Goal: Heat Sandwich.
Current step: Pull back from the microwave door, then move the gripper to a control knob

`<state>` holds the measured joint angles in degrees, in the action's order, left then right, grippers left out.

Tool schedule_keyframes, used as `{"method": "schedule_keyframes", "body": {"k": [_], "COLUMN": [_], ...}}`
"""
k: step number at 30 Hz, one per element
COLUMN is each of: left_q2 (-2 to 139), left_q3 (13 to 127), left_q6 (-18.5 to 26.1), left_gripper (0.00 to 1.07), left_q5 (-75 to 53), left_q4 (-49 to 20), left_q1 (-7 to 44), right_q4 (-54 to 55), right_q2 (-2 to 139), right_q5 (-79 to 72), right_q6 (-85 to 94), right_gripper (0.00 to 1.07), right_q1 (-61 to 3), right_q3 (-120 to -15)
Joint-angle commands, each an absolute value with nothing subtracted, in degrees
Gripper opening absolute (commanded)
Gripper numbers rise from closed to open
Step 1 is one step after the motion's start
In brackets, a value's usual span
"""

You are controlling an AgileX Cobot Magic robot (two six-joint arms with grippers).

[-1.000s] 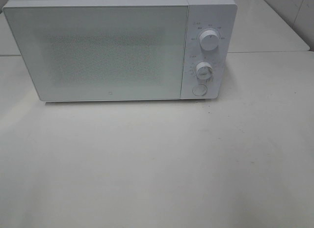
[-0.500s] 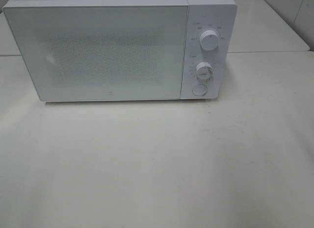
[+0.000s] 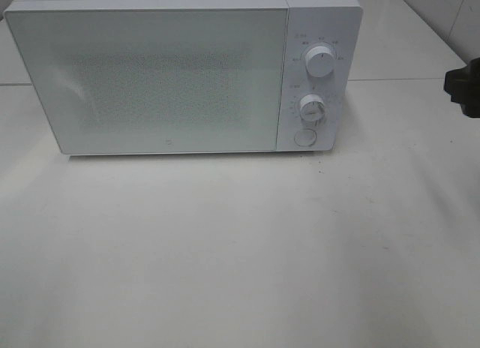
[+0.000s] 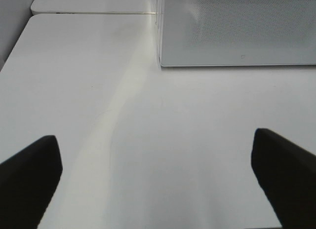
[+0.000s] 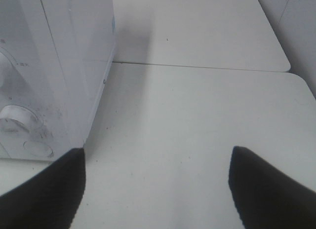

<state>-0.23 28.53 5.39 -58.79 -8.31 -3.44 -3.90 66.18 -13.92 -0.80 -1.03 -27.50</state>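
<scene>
Looking down from the high camera, I see a white microwave [image 3: 180, 78] at the back of the white tabletop [image 3: 240, 250]. Its door [image 3: 150, 78] is shut. On its right side are a top knob [image 3: 320, 63], a lower knob [image 3: 311, 108] and a round button [image 3: 304, 136] under them.

I cannot find the sandwich in any of my three views. The bare tabletop in front of the microwave has no food on it. The door is cloudy with tiny dots, so I cannot tell if the sandwich sits inside.

My left tool [image 4: 155, 140] is spread wide over the tabletop, near the microwave's left front corner, and holds nothing. My right tool [image 5: 157, 152] is wide too and holds nothing. It hangs just beside the side with the knobs. A dark bit of the right arm [image 3: 465, 85] shows at the right edge of the high view.

I think very little of the job shows as done. If the sandwich is not inside, I must find it, open the door, put it in, shut the door and turn a knob. If it is inside, only the heating is left.
</scene>
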Motion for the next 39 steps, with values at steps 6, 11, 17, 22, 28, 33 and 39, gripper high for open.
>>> {"method": "schedule_keyframes", "body": {"k": [6,11,17,22,28,33,39], "left_q2": [-1.7,-1.7,-1.7,-1.7,-1.7,-1.7,-1.7], "left_q3": [28.3,28.3,28.3,28.3,28.3,28.3,28.3], "left_q6": [5.2,5.2,5.2,5.2,5.2,5.2,5.2], "left_gripper": [1.01,1.01,1.01,1.01,1.01,1.01,1.01], "left_q5": [-59.0,-59.0,-59.0,-59.0,-59.0,-59.0,-59.0], "left_q4": [-8.0,-8.0,-8.0,-8.0,-8.0,-8.0,-8.0], "left_q1": [-3.4,-3.4,-3.4,-3.4,-3.4,-3.4,-3.4], "right_q4": [1.7,11.3,21.1,27.0,35.3,39.3,40.2], "right_q2": [72.7,77.5,82.7,87.2,93.0,96.1,100.0], "right_q5": [-36.4,-45.6,-50.9,-57.9,-66.9,-69.0,-70.4], "right_q6": [2.9,12.2,15.4,15.4,15.3,15.3,15.1], "right_gripper": [0.76,0.76,0.76,0.76,0.76,0.76,0.76], "right_q1": [-2.8,-9.6,-16.8,-23.8,-32.5,-36.6,-39.7], "right_q3": [-21.1,-18.4,-18.2,-18.2,-18.2,-19.2,-22.0]}}
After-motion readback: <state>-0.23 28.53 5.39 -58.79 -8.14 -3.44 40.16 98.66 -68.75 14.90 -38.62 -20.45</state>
